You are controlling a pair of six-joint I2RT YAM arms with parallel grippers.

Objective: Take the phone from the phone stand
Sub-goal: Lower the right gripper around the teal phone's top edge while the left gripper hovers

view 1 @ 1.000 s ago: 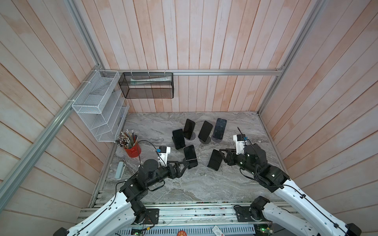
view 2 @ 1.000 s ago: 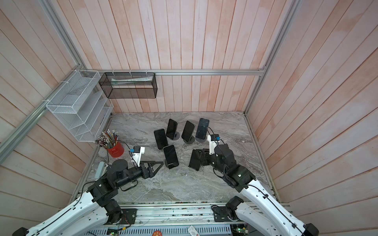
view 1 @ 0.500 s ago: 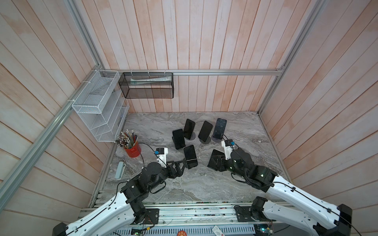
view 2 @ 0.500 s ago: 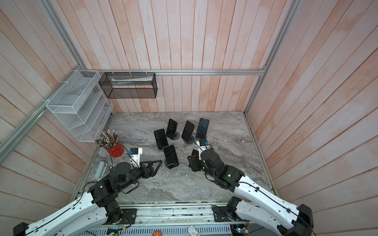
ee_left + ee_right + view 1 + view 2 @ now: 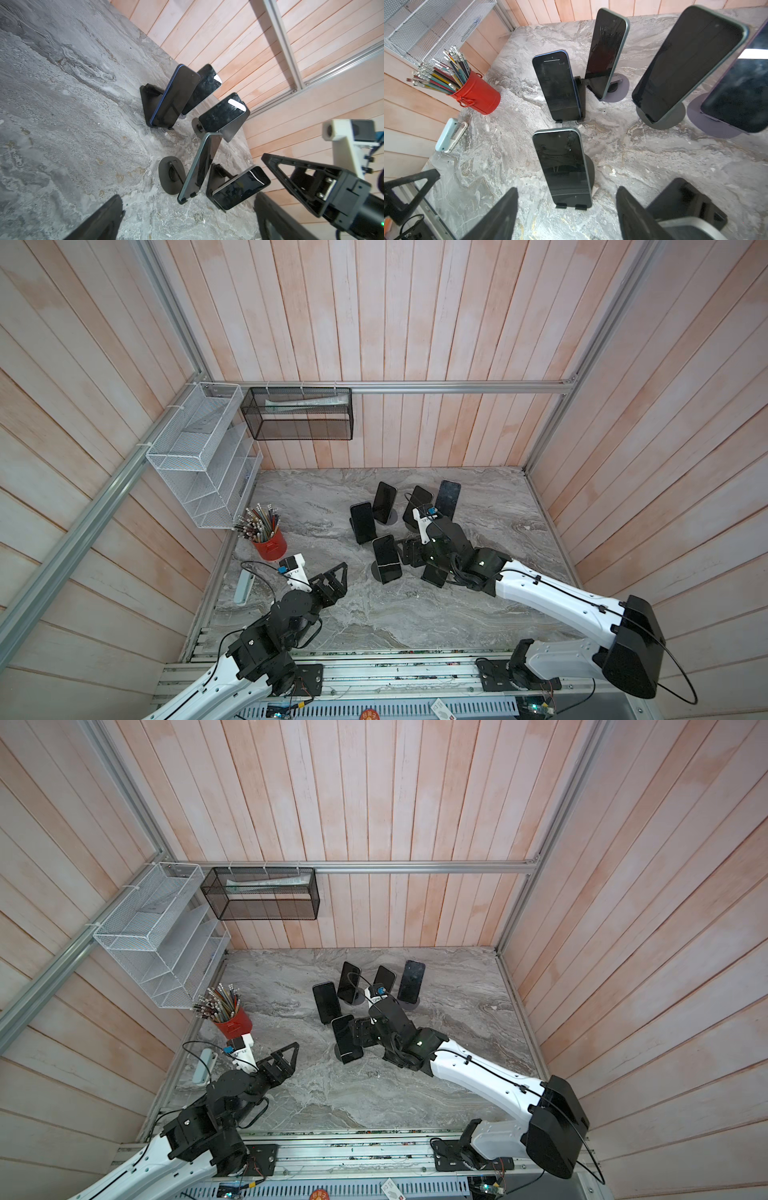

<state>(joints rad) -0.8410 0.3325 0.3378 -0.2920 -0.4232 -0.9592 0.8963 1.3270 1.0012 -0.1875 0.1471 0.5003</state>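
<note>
1. The grey marbled desk (image 5: pixel 478 614) is carrying everything, and plank walls are boxing it in.
2. A white wire rack (image 5: pixel 195 456) is hanging on the left wall. A black mesh basket (image 5: pixel 297 418) is hanging on the back wall just beside it.
3. The right arm (image 5: pixel 540 593) is reaching in high over the middle of the desk. The right claw (image 5: pixel 404 552) is sitting just beside the phone with its fingers standing apart, released and gripping nothing. In the right wrist view the foot of the phone is facing the gap between them.
4. The left arm (image 5: pixel 232 1094) is hovering near the front left. The left claw (image 5: pixel 282 1060) is spread wide, released and empty, pointing toward the phones but well apart from them.
5. The phone (image 5: pixel 562 168) is leaning on its round-based stand (image 5: pixel 171 178) at the front of the cluster. Its screen is showing dark and its lower edge is sitting in two small lips.
6. Five other phones (image 5: pixel 448 499) are leaning on their own stands. Four are standing behind it and one is sitting low under the right arm.
7. A red cup (image 5: pixel 270 545) crammed with pencils (image 5: pixel 257 522) is standing near the left edge, below the rack.
8. A small pale blue object (image 5: pixel 446 137) is lying at the left edge, in front of the cup.
</note>
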